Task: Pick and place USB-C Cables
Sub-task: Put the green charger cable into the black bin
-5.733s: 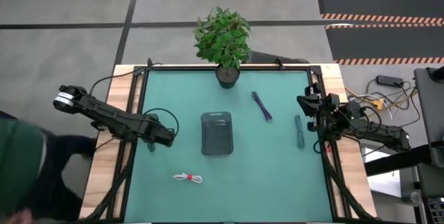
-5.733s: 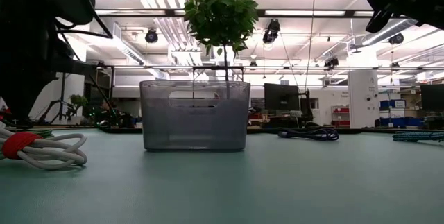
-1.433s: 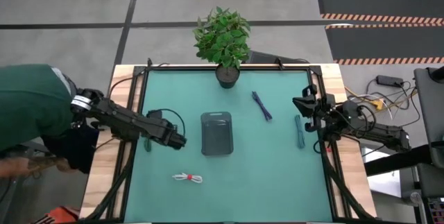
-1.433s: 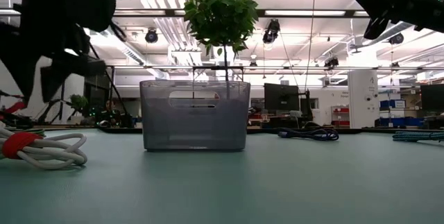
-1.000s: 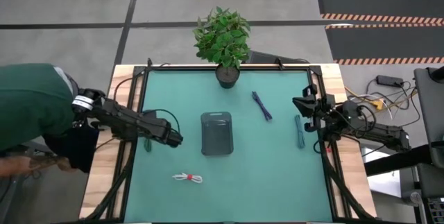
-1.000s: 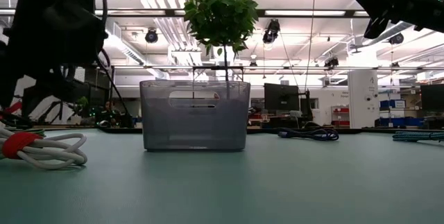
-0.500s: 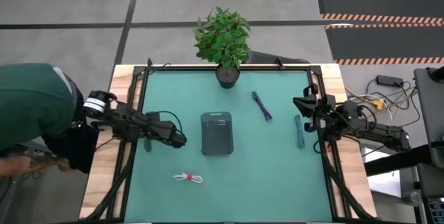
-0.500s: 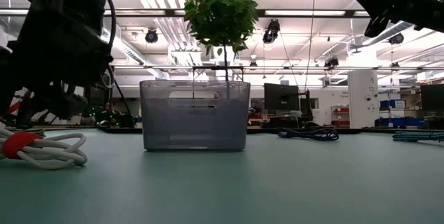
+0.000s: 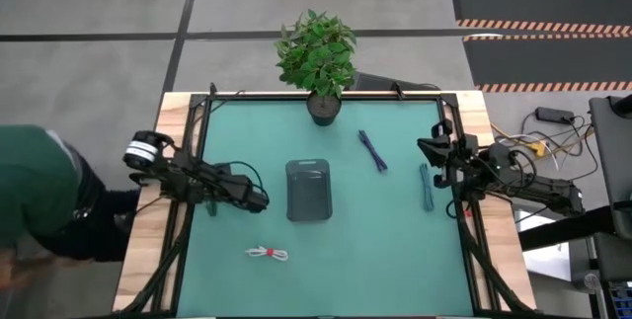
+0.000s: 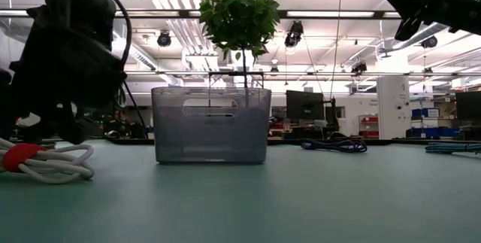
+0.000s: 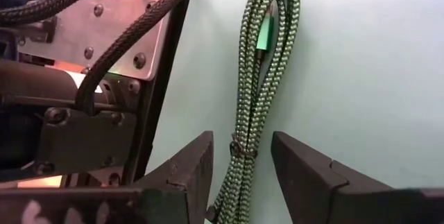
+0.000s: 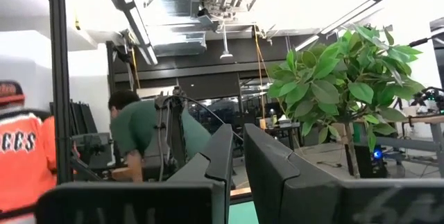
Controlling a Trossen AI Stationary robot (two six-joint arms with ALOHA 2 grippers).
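Green braided cable: bundled in a long loop, flat on the teal mat, just beside the black frame rail.
Left gripper: directly over that cable; 2 fingers spread apart, 1 on each side of the bundle, with mat visible between pad and cable on both sides; nothing gripped.
Left arm: over the mat's left edge, left of the tray.
White cable with red band: coiled on the mat near the front edge, in front of the tray and slightly left of it; nearest item in the low view.
Dark blue cable: lying diagonally on the mat, behind and to the right of the tray.
Teal cable: stretched along the mat's right edge, near the right arm.
Grey tray: mid-table, upright; no cable visible inside from above.
Right gripper: raised over the right edge of the mat, apart from the teal cable; fingers almost together with only a thin gap, holding nothing.
Potted plant: at the back edge, behind the tray.
Person in a green top: beyond the table's left side, clear of both grippers.
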